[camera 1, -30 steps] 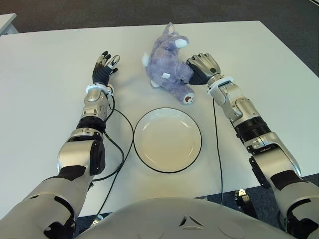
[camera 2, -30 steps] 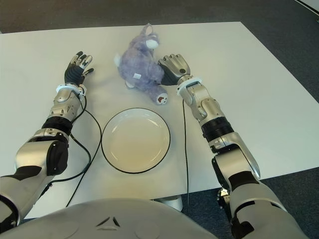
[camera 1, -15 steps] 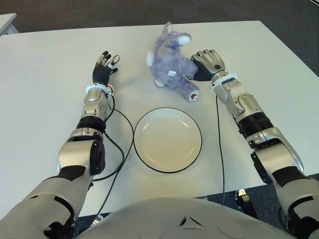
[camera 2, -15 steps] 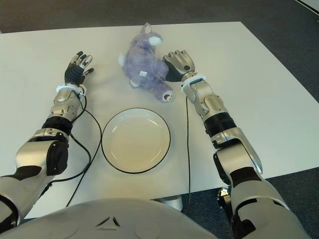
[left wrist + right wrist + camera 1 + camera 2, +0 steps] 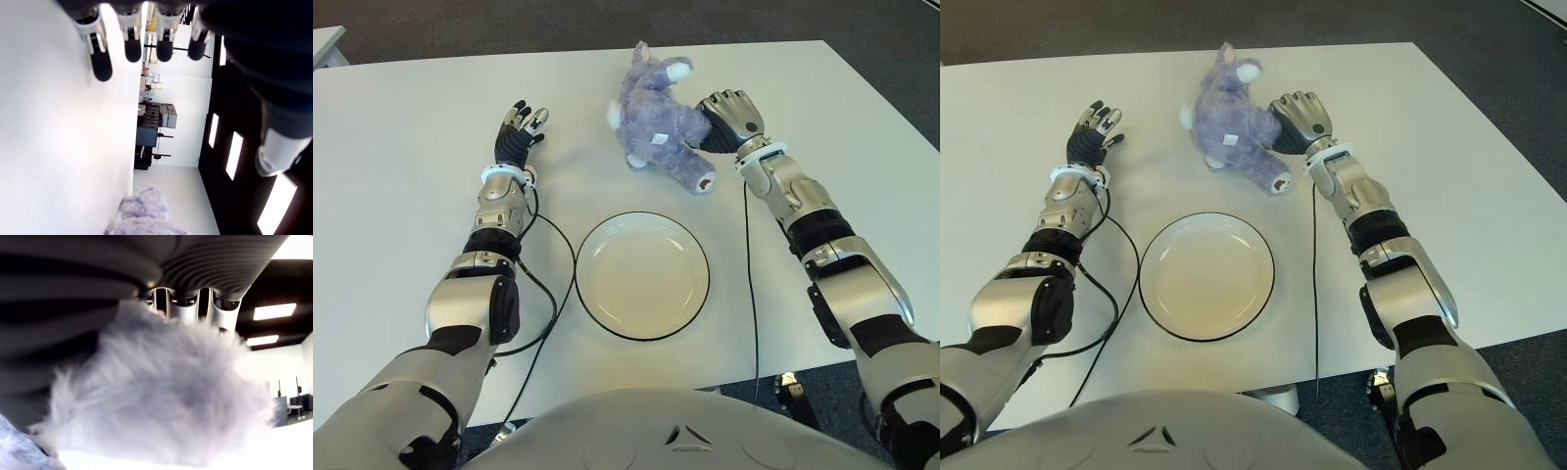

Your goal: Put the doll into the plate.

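Note:
A purple plush doll (image 5: 661, 127) with white ears and paws lies on the white table, beyond the plate. My right hand (image 5: 729, 117) is against its right side with the fingers curled over the body. In the right wrist view the doll's fur (image 5: 161, 396) fills the space under the fingers (image 5: 186, 303). The white plate (image 5: 607, 294) with a dark rim sits nearer me, at the table's middle, with nothing in it. My left hand (image 5: 519, 132) shows left of the doll, fingers (image 5: 132, 44) spread, holding nothing.
A black cable (image 5: 553, 284) runs from my left arm past the plate's left rim, and another (image 5: 747, 264) hangs along my right forearm. The white table (image 5: 401, 166) ends at dark carpet (image 5: 509, 24) beyond and to the right.
My right hand has moved away from me and to the right, and the doll has shifted and turned with it. The left arm has not moved.

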